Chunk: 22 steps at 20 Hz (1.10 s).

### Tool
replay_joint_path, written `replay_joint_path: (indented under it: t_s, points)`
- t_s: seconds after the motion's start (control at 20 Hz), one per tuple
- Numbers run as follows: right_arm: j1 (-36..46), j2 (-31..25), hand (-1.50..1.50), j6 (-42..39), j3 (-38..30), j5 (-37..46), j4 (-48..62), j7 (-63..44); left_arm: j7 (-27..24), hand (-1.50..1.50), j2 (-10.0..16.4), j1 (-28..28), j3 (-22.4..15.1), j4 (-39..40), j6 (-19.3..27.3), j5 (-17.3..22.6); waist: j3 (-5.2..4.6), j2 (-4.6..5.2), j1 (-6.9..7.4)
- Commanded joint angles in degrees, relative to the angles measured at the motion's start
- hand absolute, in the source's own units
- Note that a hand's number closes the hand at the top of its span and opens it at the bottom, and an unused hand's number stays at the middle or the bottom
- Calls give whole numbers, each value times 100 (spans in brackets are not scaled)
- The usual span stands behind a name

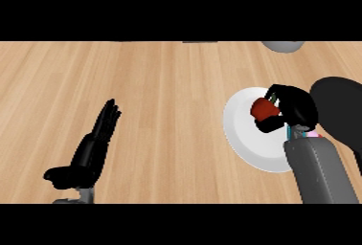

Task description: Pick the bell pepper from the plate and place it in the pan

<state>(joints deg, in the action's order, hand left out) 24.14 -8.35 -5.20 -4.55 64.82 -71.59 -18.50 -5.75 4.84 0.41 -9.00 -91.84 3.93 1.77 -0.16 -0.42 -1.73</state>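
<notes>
Two robot hands come in from the lower edge over a pale wooden desk (163,86). The right robot hand (295,107) is curled round the red bell pepper (264,110), fingers wrapped over its top and thumb under it, so only the pepper's left flank shows. Its stem end and long axis are hidden by that grasp, so which way it points cannot be told. The white plate (247,139) lies under and to the left of this robot hand, and the pepper sits over the plate's upper half; whether it touches the plate cannot be told. Just behind the right robot hand's back, on its right, lies the dark pan (343,110), partly cut by the view's edge. A grey object (284,46) sits beyond this robot hand at the far edge. The left robot hand (92,148) rests well apart to the left, holding nothing, fingers straight and together, pointing away.
</notes>
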Motion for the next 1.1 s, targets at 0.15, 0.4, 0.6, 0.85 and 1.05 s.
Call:
replay_joint_path:
  t_s: [0.15,0.4,0.6,0.85,1.05]
  points:
    - [783,742,150,1336,-110,1211,-779,-2354,77,0,-108,-146,-130,45,23,-81,9,17,173]
    - [851,826,150,1786,-308,1360,-1071,-3037,-89,0,136,-94,149,41,-242,124,14,31,194]
    - [693,424,150,2116,-817,907,-979,-2706,-112,0,-151,-199,41,284,-66,-5,17,44,174]
    - [210,200,150,2904,-1265,516,-954,-2441,208,0,-202,-214,-104,102,3,-152,19,44,173]
    - [68,-478,150,3277,-1671,98,-355,-1752,-178,0,-78,-351,255,459,-238,87,18,53,177]
